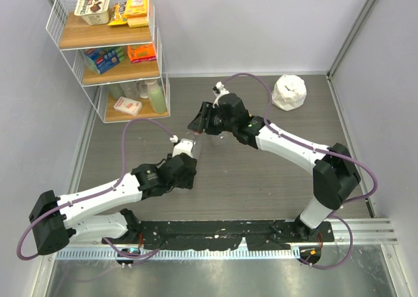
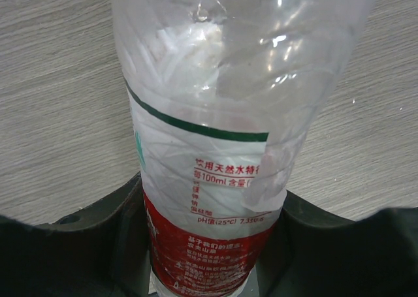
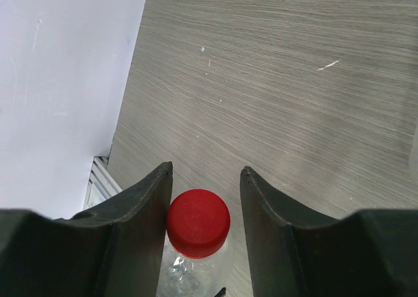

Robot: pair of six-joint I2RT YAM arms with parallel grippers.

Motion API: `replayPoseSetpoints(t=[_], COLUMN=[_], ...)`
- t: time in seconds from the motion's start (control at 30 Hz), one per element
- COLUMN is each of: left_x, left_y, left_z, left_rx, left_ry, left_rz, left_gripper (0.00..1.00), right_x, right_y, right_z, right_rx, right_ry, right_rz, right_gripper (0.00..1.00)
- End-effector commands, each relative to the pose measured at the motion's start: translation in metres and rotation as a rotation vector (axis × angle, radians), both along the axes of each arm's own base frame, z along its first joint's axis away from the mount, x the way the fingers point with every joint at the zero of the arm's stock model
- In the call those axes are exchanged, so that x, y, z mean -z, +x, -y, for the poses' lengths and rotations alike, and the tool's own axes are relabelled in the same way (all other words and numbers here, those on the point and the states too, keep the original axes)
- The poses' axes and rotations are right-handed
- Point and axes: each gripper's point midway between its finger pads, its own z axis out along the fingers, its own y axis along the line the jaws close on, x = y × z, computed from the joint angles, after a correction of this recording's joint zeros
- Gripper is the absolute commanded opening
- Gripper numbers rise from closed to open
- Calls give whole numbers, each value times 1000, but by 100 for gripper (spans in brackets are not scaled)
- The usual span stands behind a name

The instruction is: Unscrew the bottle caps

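A clear bottle with a red label (image 2: 215, 147) is held in my left gripper (image 2: 212, 192), whose jaws are shut on its lower body. In the top view the bottle (image 1: 193, 144) tilts up from the left gripper (image 1: 187, 155) towards the right gripper (image 1: 199, 123). Its red cap (image 3: 198, 222) sits on the neck between the fingers of my right gripper (image 3: 206, 170). The right jaws are open around the cap: the left finger touches it, the right finger stands a little apart. The white and yellow caps do not show.
A white wire shelf (image 1: 108, 49) stands at the back left with food boxes and, on its lowest level, several bottles (image 1: 150, 93). A crumpled white bag (image 1: 289, 91) lies at the back right. Walls close in the table on the left and right.
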Motion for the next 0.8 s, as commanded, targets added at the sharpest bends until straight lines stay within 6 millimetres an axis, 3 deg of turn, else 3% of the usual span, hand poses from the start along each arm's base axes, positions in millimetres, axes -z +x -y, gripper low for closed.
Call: replayPoseSetpoints(t=[0.0, 0.07, 0.2, 0.27, 0.43, 0.47, 0.77], left_x=[-18, -18, -16, -16, -14, -14, -13], left_y=[11, 11, 11, 10, 4, 3, -18], left_z=[9, 9, 10, 11, 15, 17, 34], left_rx=[-12, -14, -12, -10, 12, 19, 109], left_ry=[-38, -36, -34, -40, -82, -97, -268], left_rz=[63, 62, 58, 54, 41, 37, 0], left_gripper=[0, 0, 0, 0, 0, 0, 0], right_x=[-23, -22, -28, -32, -40, -50, -81], right_y=[-1, -4, -9, -14, -29, -34, -63], right_z=[-9, -9, -9, -9, -8, -10, 18], right_rx=[-16, -29, -50, -75, -166, -205, -370], right_ry=[72, 75, 94, 108, 150, 188, 389], right_rz=[46, 47, 73, 100, 191, 223, 363], right_gripper=[47, 37, 7, 2, 2, 1, 2])
